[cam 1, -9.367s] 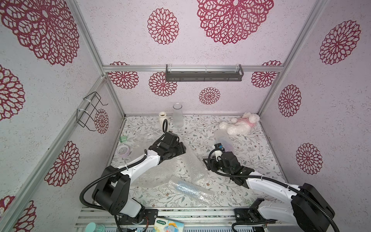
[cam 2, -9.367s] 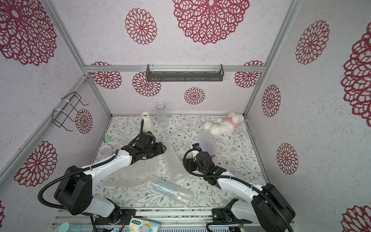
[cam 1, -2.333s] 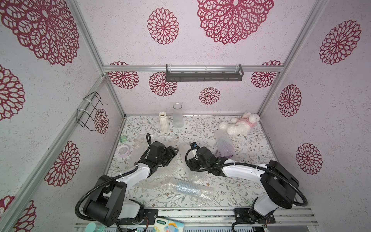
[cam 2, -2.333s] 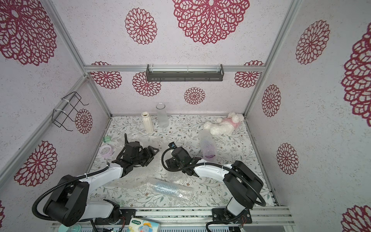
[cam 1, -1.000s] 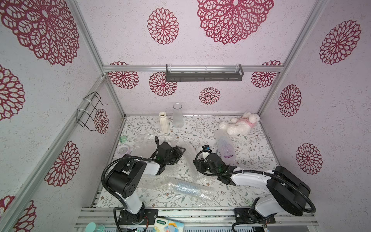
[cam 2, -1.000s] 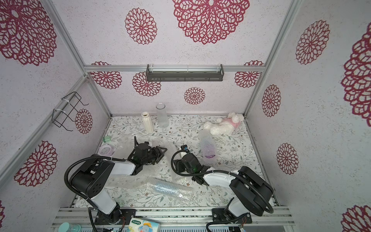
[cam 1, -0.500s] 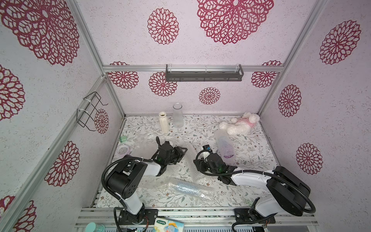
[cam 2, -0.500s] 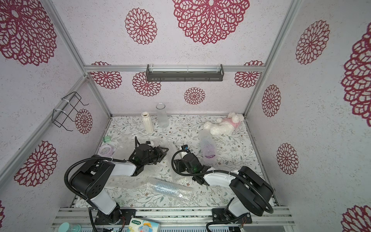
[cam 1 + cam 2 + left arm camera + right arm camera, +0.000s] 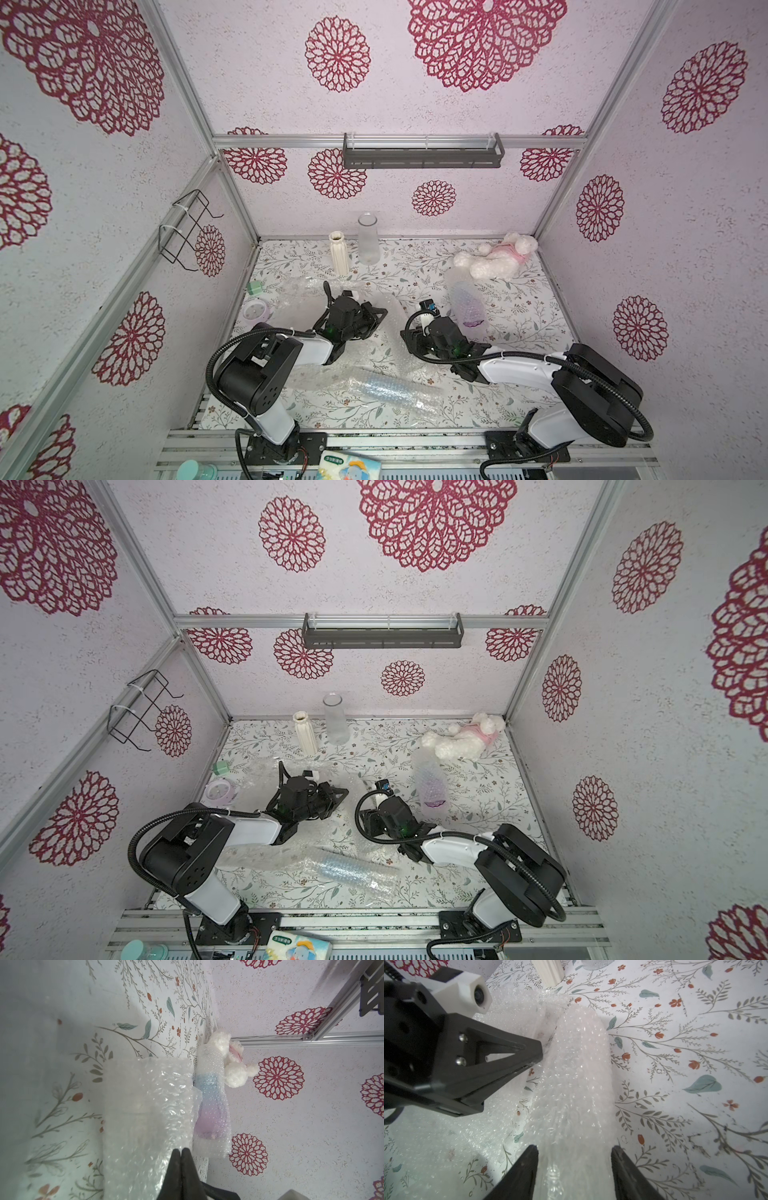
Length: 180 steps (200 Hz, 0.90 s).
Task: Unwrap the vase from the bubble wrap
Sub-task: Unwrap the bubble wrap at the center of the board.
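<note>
With twelve o'clock at the back wall, the floral tabletop (image 9: 519, 340) is busy on most sides. At eleven a cream ribbed vase (image 9: 339, 258) and a frosted glass vase (image 9: 368, 246) stand upright, just beside each other. At one o'clock a white plush toy (image 9: 496, 261) lies against the wall. A bubble-wrapped lilac-and-blue vase (image 9: 466, 305) lies on its side right in front of the toy. A small green block (image 9: 254, 287) and a lilac round thing (image 9: 255, 311) sit at nine by the left wall, with crumpled clear wrap (image 9: 299, 286) beside them. At six, near the front edge, a bubble-wrapped pale blue vase (image 9: 388, 390) lies across the space between the two arm bases.

The loose bubble wrap (image 9: 395, 349) covers the table's middle between the arms. A raised ridge of it runs from the right gripper (image 9: 574, 1147) toward eleven o'clock. That gripper's fingers are spread to either side of the ridge's near end; whether their pads press on it cannot be told. The left gripper (image 9: 384, 311) lies low at the ridge's nine o'clock flank. Its fingers are pressed together with no wrap seen between them. The two grippers are near each other, tips apart.

Bare tabletop opens at three o'clock beyond the right arm, and in a strip at twelve between the wrap and the standing vases. The left wall is close at nine, and the lying pale blue vase crowds the front.
</note>
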Available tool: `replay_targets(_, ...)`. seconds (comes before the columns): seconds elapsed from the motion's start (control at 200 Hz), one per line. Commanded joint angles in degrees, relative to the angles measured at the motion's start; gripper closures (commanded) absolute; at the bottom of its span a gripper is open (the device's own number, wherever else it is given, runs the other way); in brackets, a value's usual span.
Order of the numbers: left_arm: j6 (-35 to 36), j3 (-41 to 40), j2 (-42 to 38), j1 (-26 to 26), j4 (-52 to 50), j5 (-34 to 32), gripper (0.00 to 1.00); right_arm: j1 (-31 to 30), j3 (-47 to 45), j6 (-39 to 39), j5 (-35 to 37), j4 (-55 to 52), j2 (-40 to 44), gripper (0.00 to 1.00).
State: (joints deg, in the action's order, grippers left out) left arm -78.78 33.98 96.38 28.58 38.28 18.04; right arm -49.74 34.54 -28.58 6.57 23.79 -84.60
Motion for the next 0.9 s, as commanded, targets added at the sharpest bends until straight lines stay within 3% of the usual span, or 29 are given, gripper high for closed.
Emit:
replay_targets(0.0, -0.35, 0.11, -1.42, 0.26, 0.34, 0.47, 1.0, 0.34, -0.77, -0.34, -0.03, 0.02, 1.45, 0.42)
replay_targets(0.385, 4.19, 5.74, -6.89, 0.27, -9.12, 0.8, 1.0, -1.19, -0.98, 2.59, 0.44, 0.81, 2.33, 0.41)
replay_targets(0.896, 7.64, 14.99, -3.05, 0.25, -15.83, 2.71, 1.0, -2.62, -1.62, 5.54, 5.62, -0.96, 7.95, 0.31)
